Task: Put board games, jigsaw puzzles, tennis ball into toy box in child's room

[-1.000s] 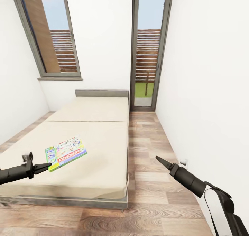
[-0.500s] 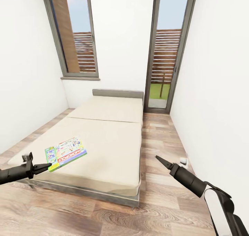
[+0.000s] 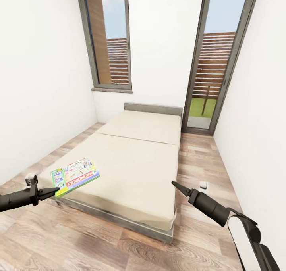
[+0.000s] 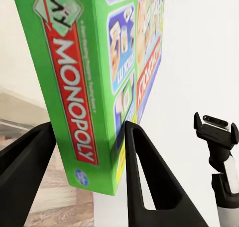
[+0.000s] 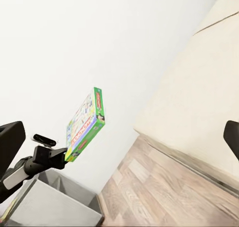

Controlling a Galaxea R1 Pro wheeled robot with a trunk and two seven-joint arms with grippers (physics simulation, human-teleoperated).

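Note:
The green-edged Monopoly board game [image 3: 75, 175] hangs in the air over the near left corner of the bed [image 3: 135, 156], tilted. My left gripper [image 3: 55, 191] is shut on its near edge. In the left wrist view the box [image 4: 99, 87] sits between the two black fingers [image 4: 149, 177]. The right wrist view takes in the same box [image 5: 85, 123] from the side. My right gripper [image 3: 173, 183] hovers above the floor beside the bed's right side. Its fingers [image 5: 10, 142] stand wide apart with nothing between them. The beige mattress carries no other box.
The white walls of the child's room close in on both sides. At the far end are a tall window [image 3: 111, 45] and a glass door [image 3: 214, 64]. A small white part of my right gripper's wrist shows against the plank floor. A pale grey box-like shape [image 5: 50, 207] is in the right wrist view.
The whole picture has slid to the right, so the camera has turned left. The left gripper keeps the Monopoly box in the same hold. The right gripper has shifted slightly left.

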